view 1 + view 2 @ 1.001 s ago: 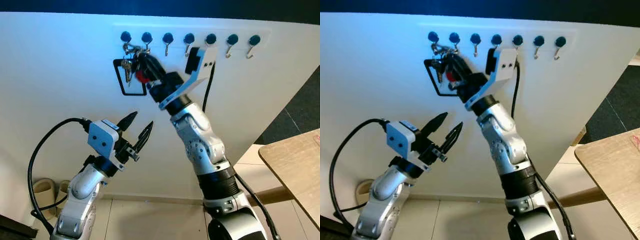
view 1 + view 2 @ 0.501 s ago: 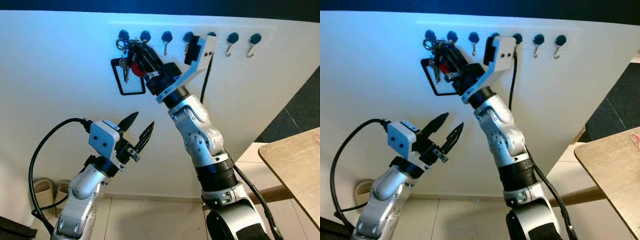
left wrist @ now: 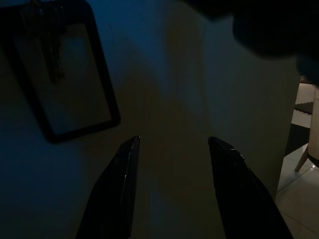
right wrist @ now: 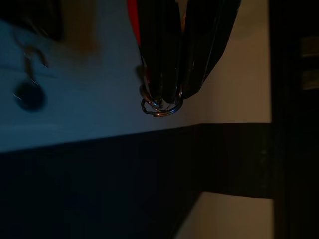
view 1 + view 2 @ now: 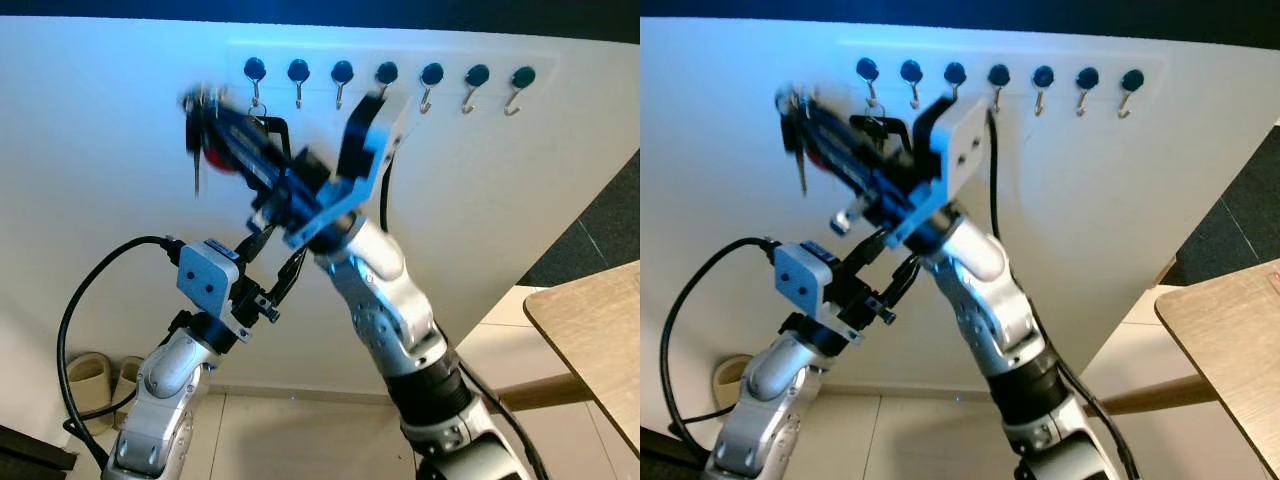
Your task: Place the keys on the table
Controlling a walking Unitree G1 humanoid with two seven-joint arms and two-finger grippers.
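My right gripper (image 5: 212,118) is raised up and to the left of the hook row, shut on a bunch of keys (image 5: 197,160) with a red tag (image 5: 220,160); all of it is blurred by motion. In the right wrist view the key ring (image 4: 160,107) sticks out between the closed fingers (image 4: 154,59). The keys hang free of the blue-knobbed hooks (image 5: 299,72). Below, my left gripper (image 5: 272,262) stands open and holds nothing, partly behind the right arm. The wooden table (image 5: 590,335) is at the far right.
A white wall panel (image 5: 500,190) carries the row of hooks, with a black rectangular frame (image 3: 107,107) beneath them. Slippers (image 5: 85,380) lie on the tiled floor at lower left. A dark carpet (image 5: 600,225) lies beyond the table.
My right gripper has swung left and away from the hooks, taking the keys off their hook. The left arm has stayed where it was.
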